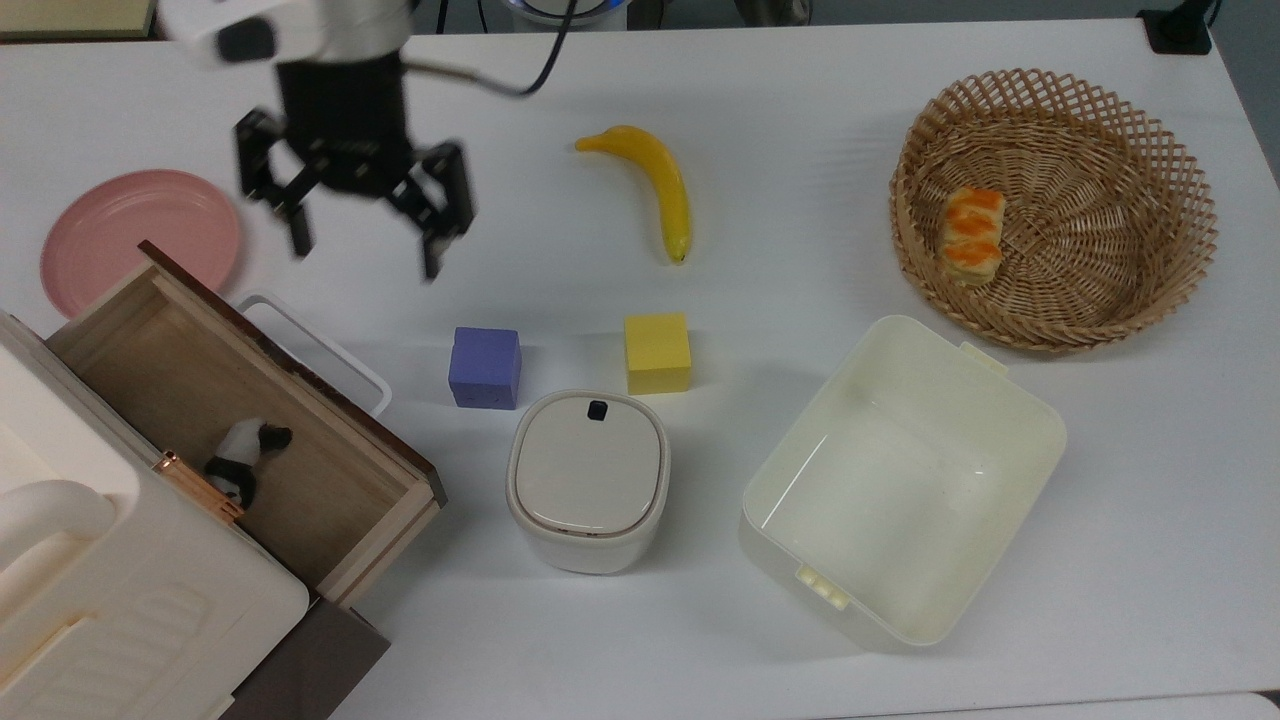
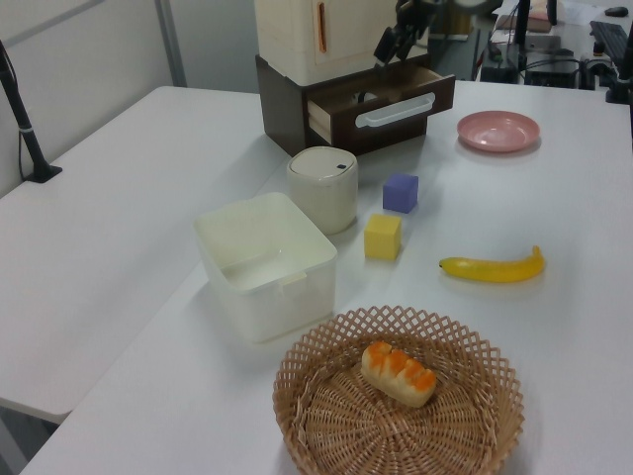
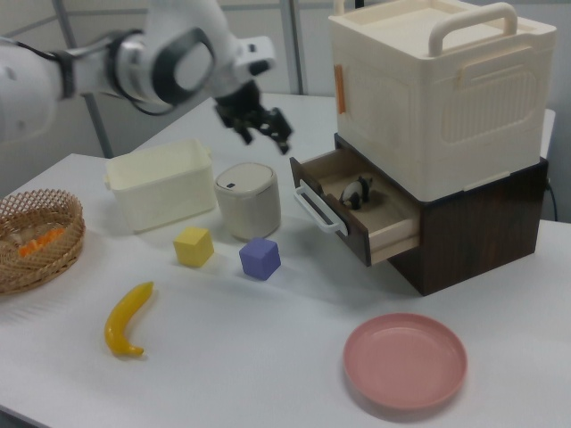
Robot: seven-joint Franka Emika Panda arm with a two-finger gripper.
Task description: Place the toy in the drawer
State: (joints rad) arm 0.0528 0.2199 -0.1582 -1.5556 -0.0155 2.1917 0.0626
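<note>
White tabletop [image 1: 800, 120] carries an open drawer [image 1: 330, 490] with the toy [image 1: 240, 458] lying inside, near its back. Tool [image 1: 365, 235] hangs above the tabletop, fingers spread wide, holding nothing, well apart from the drawer.

Open drawer [image 2: 381, 107], end effector [image 2: 399, 35] above the table, purple cube [image 2: 400, 192], banana [image 2: 493, 267]

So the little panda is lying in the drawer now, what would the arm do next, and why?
Probably nothing more with the toy: it lies inside the open drawer, and the gripper hangs open above the table, clear of it. If anything, I'd guess a push on the white handle to shut the drawer.
</note>
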